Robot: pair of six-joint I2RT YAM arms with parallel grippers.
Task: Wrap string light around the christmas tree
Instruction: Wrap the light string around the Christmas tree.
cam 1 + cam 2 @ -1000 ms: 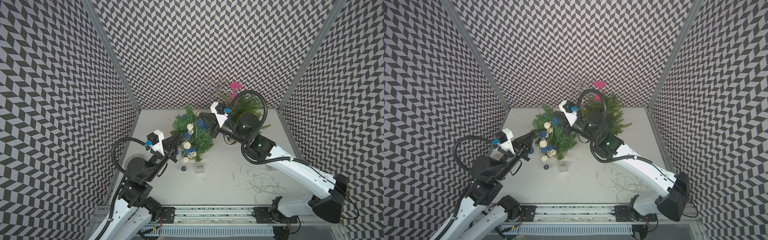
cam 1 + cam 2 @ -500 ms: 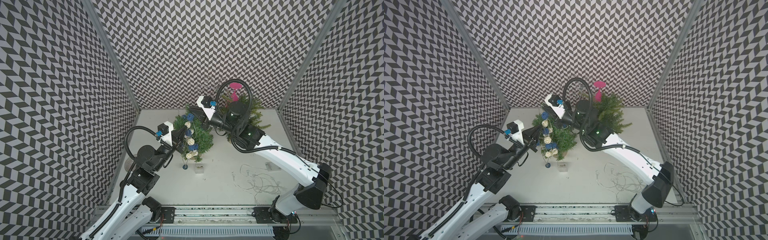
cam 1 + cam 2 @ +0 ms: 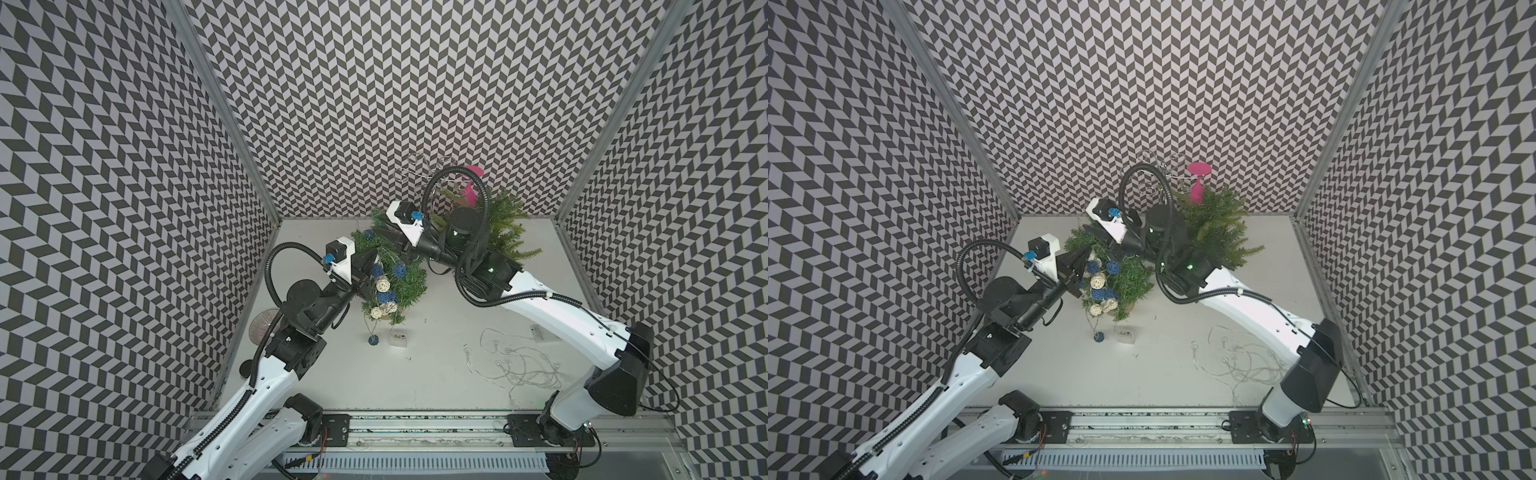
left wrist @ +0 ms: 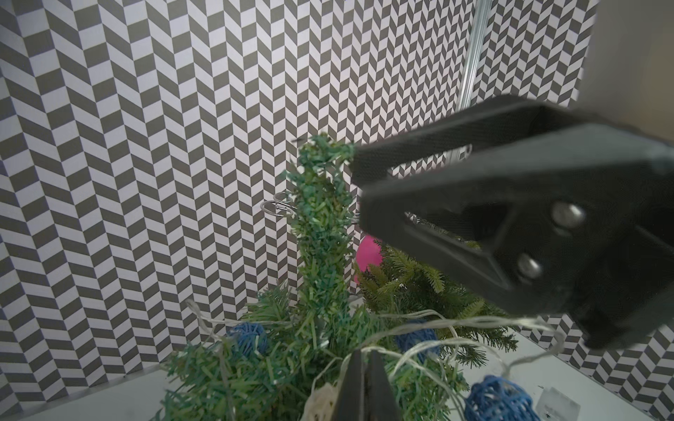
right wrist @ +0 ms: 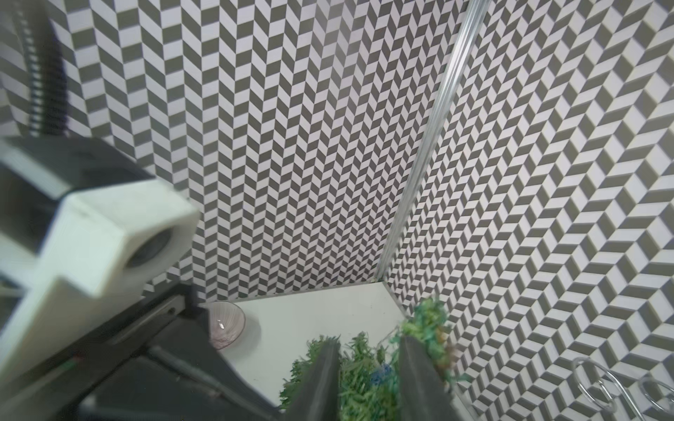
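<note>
The small green christmas tree (image 3: 409, 278) (image 3: 1129, 278) stands mid-table. The string light (image 3: 382, 286) (image 3: 1098, 282), a thin wire with blue and white woven balls, is draped over its left side. One blue ball (image 3: 372, 340) hangs down to the table. My left gripper (image 3: 375, 253) (image 4: 364, 355) is shut at the tree's left side, with the light's wire (image 4: 430, 328) caught at its tips. My right gripper (image 3: 386, 235) (image 5: 368, 344) reaches in from the back right and is open. Its fingers straddle foliage just below the tree's top (image 4: 322, 153).
A clear battery box (image 3: 398, 338) lies in front of the tree. A loose tangle of clear wire lights (image 3: 515, 365) lies at the front right. A larger fir (image 3: 505, 232), a pink goblet (image 3: 471, 193) and a wire rack (image 3: 419, 174) stand at the back. A glass bowl (image 3: 262, 328) sits at the left wall.
My left gripper has moved up and right, in against the tree. My right gripper has swung left over the tree's top and its jaws have opened.
</note>
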